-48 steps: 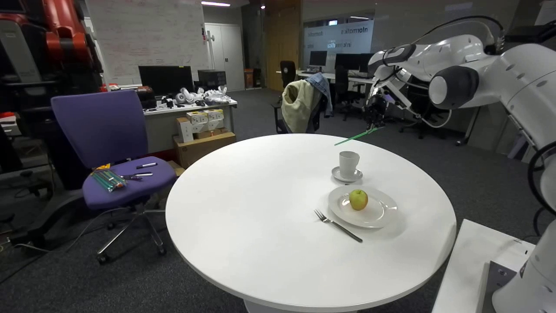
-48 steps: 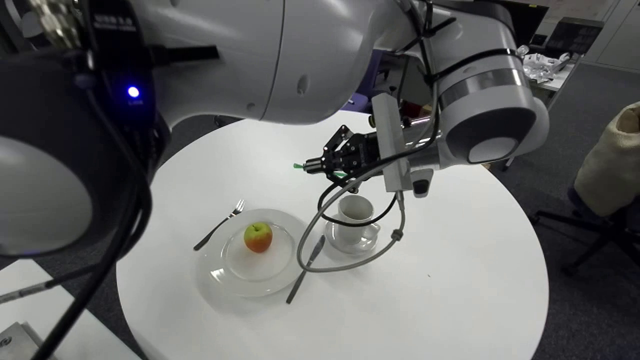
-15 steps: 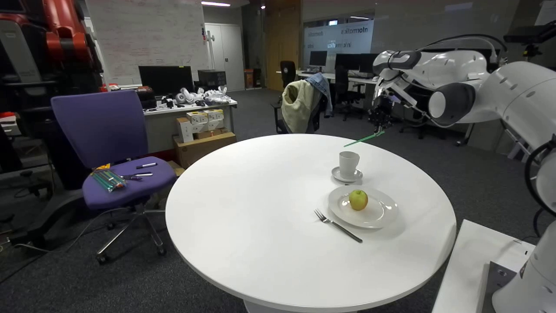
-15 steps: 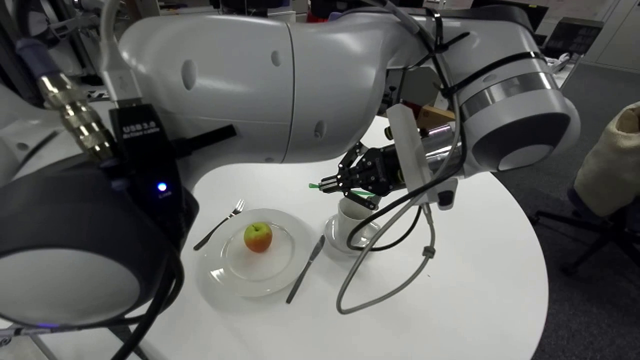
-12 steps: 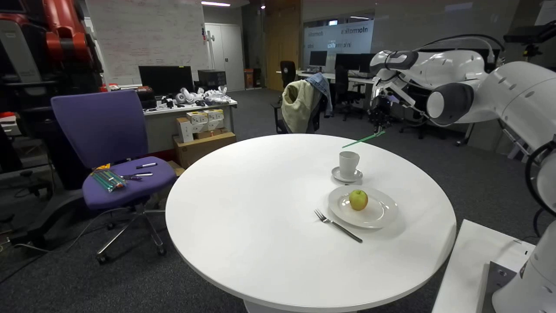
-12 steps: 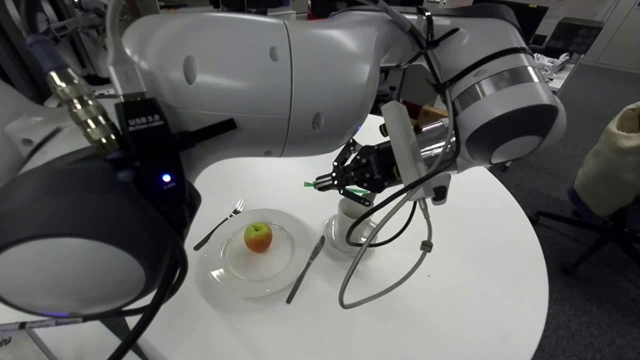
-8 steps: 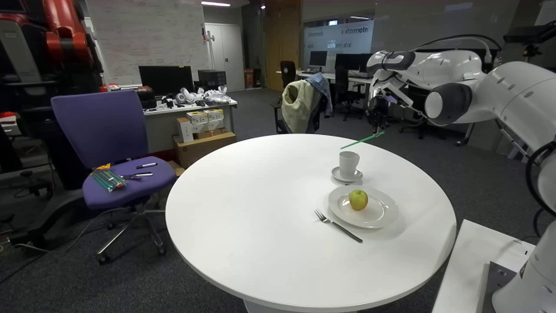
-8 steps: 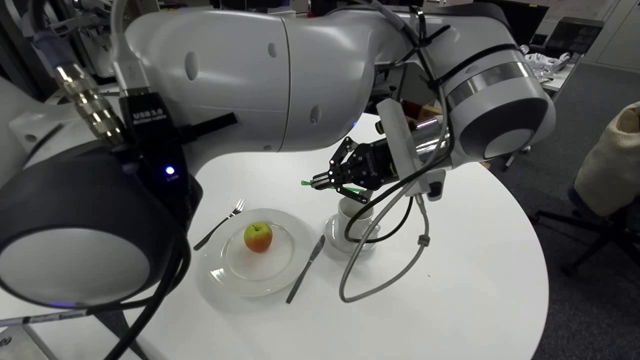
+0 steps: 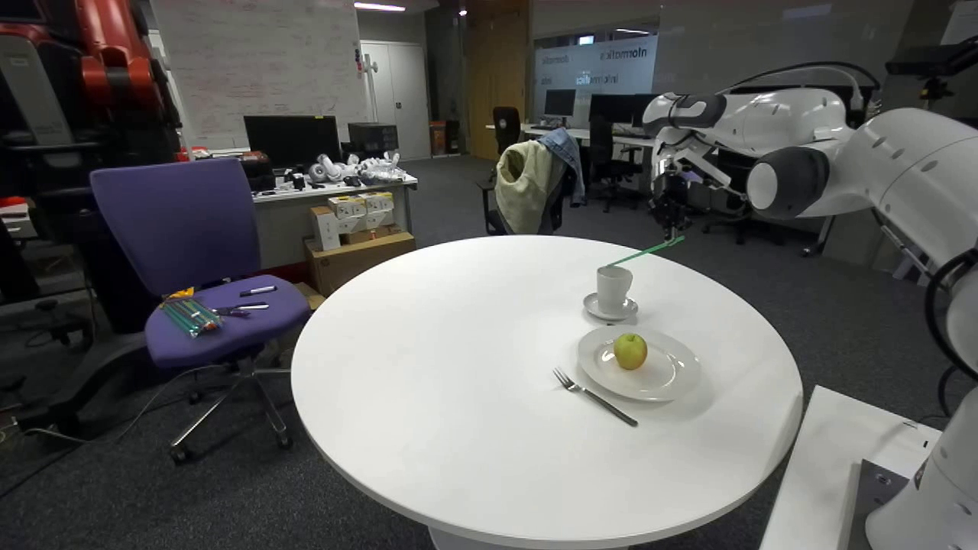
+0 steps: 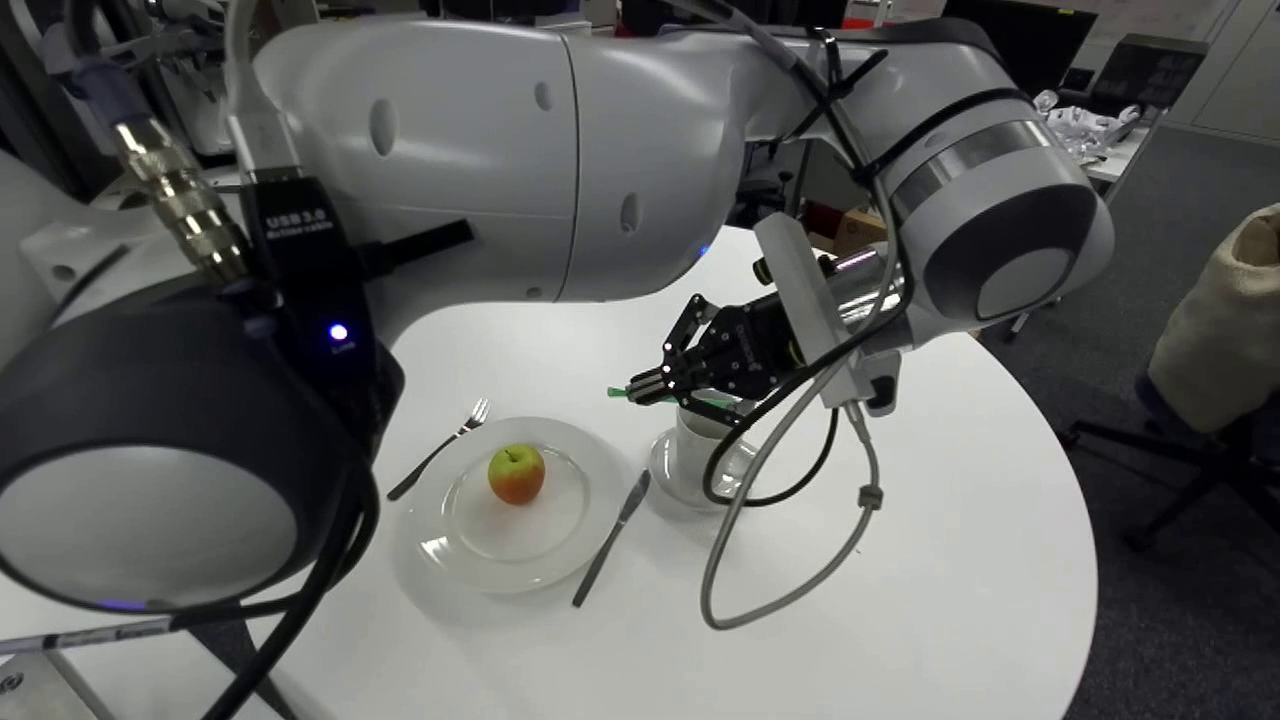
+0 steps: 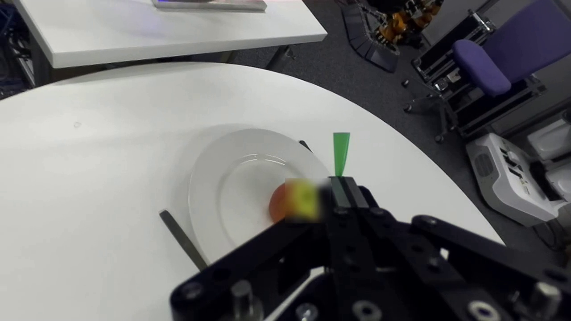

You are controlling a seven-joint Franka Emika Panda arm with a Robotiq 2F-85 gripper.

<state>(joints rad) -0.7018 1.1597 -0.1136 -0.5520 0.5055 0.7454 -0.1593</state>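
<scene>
Green stick (image 11: 341, 154) — clamped in pincer (image 11: 344, 186), ends protruding

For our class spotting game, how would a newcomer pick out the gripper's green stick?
Find the round white table, then the black gripper above it. Pinched there, a green stick slants toward the white cup. Nearby, the apple is round and the fork metallic; only this is thin and green.

Green stick (image 9: 648, 251) slants down toward white cup (image 9: 613, 290)

Held aloft near its right end, the slim stick points left, its lower tip at the cup's rim, contact unclear. The cup stands upright on a saucer (image 9: 591, 306), toward the far right of the table (image 9: 458, 367).
</scene>
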